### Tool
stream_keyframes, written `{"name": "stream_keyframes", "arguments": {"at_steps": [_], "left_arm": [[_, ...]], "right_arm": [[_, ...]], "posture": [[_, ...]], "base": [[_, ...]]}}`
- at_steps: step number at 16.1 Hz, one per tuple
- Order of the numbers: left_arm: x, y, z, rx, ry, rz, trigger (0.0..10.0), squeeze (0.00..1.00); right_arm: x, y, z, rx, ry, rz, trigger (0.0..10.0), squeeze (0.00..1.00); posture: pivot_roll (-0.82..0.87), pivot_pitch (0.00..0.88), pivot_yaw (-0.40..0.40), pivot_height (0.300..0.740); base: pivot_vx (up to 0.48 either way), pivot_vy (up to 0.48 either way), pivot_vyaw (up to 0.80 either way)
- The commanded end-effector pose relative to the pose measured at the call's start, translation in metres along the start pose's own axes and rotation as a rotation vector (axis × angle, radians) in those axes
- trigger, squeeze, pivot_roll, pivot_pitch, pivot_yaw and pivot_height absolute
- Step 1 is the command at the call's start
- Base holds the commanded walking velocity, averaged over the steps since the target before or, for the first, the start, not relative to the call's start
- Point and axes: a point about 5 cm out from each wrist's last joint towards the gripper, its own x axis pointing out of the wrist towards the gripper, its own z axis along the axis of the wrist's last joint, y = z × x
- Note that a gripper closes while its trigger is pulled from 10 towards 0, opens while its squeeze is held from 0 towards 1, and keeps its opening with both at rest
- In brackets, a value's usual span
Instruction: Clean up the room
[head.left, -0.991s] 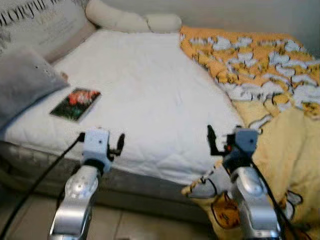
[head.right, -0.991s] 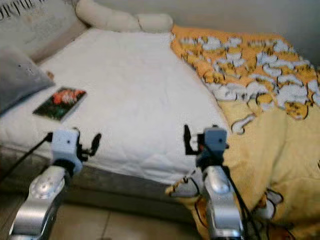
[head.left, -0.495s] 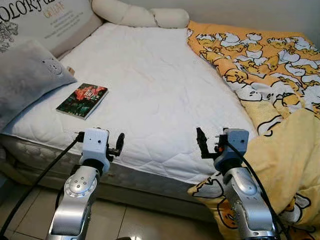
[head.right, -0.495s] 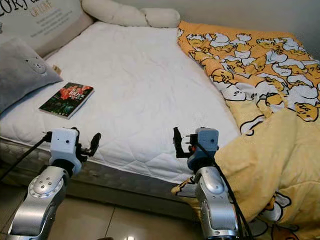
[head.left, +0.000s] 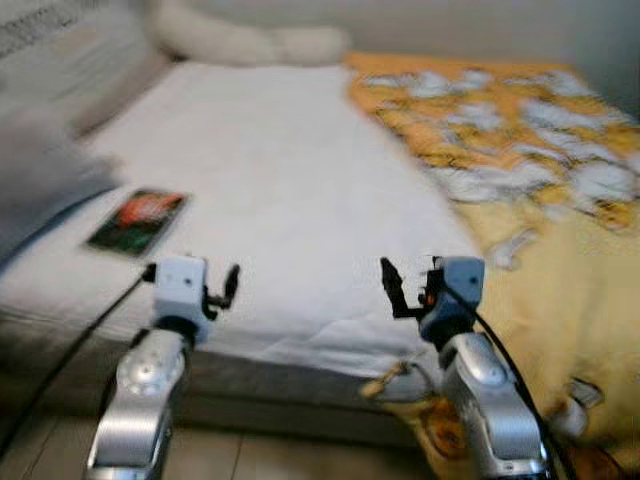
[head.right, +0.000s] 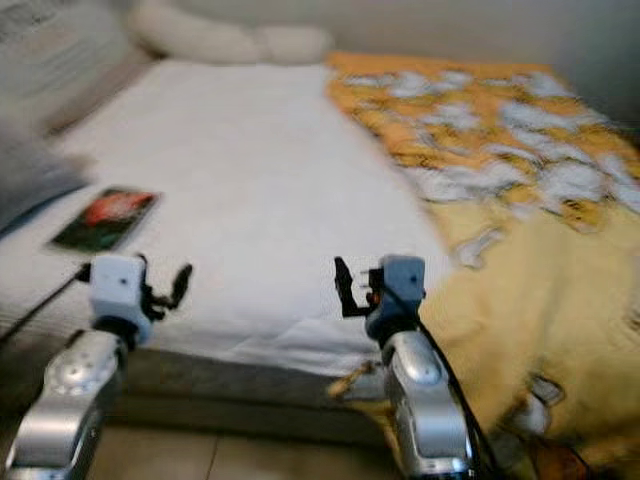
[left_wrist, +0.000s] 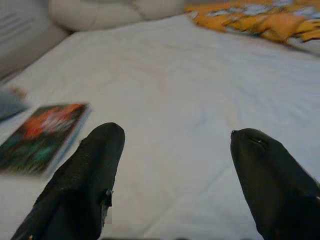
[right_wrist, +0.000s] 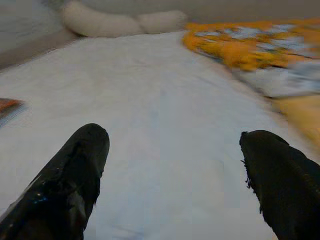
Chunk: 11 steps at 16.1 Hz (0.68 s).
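Observation:
A book (head.left: 137, 222) with a dark red-and-green cover lies on the white mattress (head.left: 290, 170) near its left front edge. It also appears in the left wrist view, book (left_wrist: 42, 135), ahead of and off to one side of my left gripper (left_wrist: 177, 135). That gripper is open and empty, held just in front of the bed's front edge. My right gripper (right_wrist: 175, 135) is open too and holds nothing; it hovers over the mattress's front edge. A yellow cartoon-print blanket (head.left: 520, 150) covers the bed's right side and spills over its front. All views are blurred.
A grey pillow (head.left: 40, 170) rests at the bed's left, and white bolster pillows (head.left: 240, 40) lie at its head. A printed cushion (head.right: 50, 50) leans at the far left. Tiled floor (head.left: 260, 455) runs below the bed front.
The whole picture has shifted slightly and gone blurred, so the camera is moving. Both arms have moved with fingers apart. The book lies where it was.

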Motion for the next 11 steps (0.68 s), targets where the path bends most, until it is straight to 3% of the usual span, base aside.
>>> {"name": "stream_keyframes", "arguments": {"at_steps": [1, 2, 3, 5, 9, 11], "left_arm": [[0.000, -0.004, 0.000, 0.000, 0.001, -0.018, 10.0, 0.00], [0.001, -0.004, 0.000, -0.001, 0.002, -0.019, 10.0, 0.00], [0.001, -0.004, 0.000, -0.002, 0.003, -0.018, 10.0, 0.00], [0.001, -0.004, -0.002, -0.001, 0.008, -0.018, 10.0, 0.00], [0.001, -0.005, -0.003, 0.002, 0.011, -0.023, 10.0, 0.00], [0.001, -0.005, -0.005, 0.019, 0.025, -0.044, 10.0, 0.00]], "right_arm": [[0.001, -0.003, 0.003, -0.002, -0.004, -0.007, 10.0, 1.00], [0.001, -0.003, 0.002, -0.002, 0.004, -0.006, 10.0, 0.72], [0.001, -0.002, 0.001, 0.000, 0.013, -0.003, 10.0, 0.00], [0.001, -0.002, 0.000, -0.008, 0.025, -0.001, 10.0, 0.00], [0.002, -0.003, -0.005, -0.023, 0.065, -0.003, 10.0, 0.00], [0.002, -0.006, -0.010, -0.027, 0.104, -0.030, 10.0, 0.00]], "posture": [[0.03, 0.022, 0.004, 0.740], [0.03, 0.021, 0.003, 0.740], [0.03, 0.020, 0.004, 0.740], [0.03, 0.020, 0.004, 0.740], [0.03, 0.020, 0.003, 0.740], [0.03, 0.019, 0.000, 0.740]], "base": [[0.334, 0.000, 0.00], [0.341, 0.000, 0.00], [0.345, 0.000, 0.00], [0.349, 0.000, 0.00], [0.350, 0.000, -0.77], [0.289, 0.000, 0.00]]}}
